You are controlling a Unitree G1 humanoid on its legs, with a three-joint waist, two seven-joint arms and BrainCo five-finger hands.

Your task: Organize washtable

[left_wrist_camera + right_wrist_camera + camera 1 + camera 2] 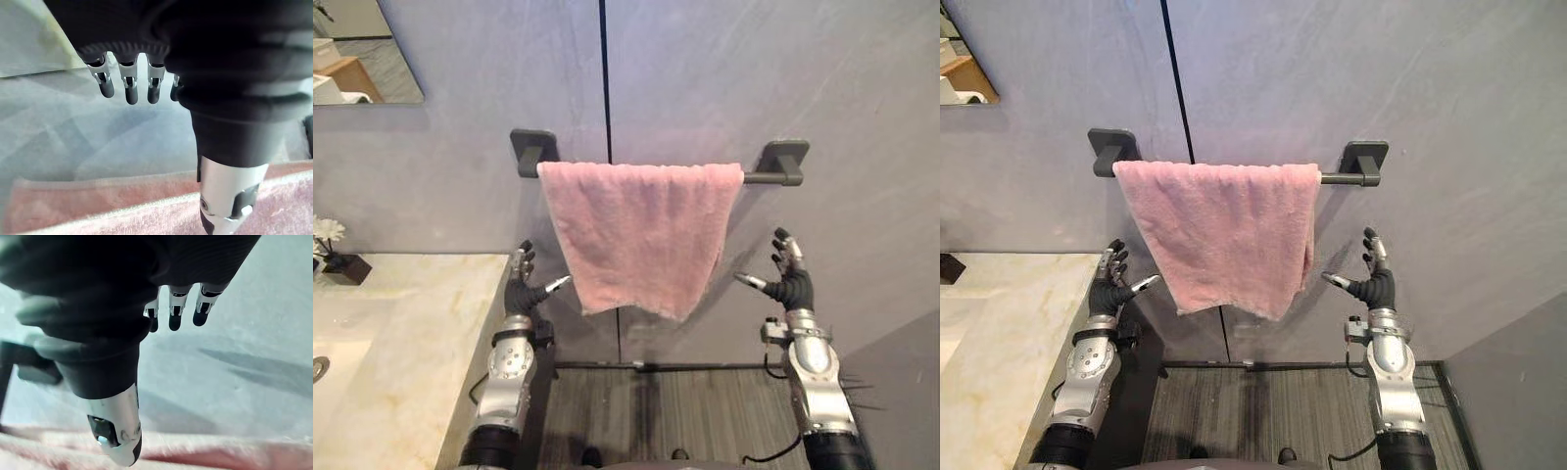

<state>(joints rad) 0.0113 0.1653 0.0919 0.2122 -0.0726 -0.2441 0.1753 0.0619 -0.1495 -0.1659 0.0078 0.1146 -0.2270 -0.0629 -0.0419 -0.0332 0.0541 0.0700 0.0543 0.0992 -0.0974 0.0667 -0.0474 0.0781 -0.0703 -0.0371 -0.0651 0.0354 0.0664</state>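
Nearest, two hands: left hand (519,289) and right hand (793,286), raised palms inward on either side of the towel (641,230), near its hanging edges but apart from them. Both wide open, fingers (127,90) straight and loosely spread, thumbs stuck out toward the cloth, nothing held. Probably posed that way to frame the towel before catching its sides and squaring it up.

Draped over the bar (762,178), folded across the rod, so hanging by its own weight alone. Crowded against the left bracket (533,149), with bare rod at the right end. Narrowing downward, lower hem askew, one layer peeking behind the other: likely the untidy part left to fix.

Pink terry, thick and fuzzy, soft enough to sag and wrinkle; likely to slide on the rod if tugged from one side only. Bar slim, dark, matt, on blocky square brackets. Wall (803,78) smooth grey panels, split by a thin dark seam. Tabletop (411,323) at the left, pale glossy stone with cream veining, square-edged. Small dark pot (345,267) of white flowers at its back.
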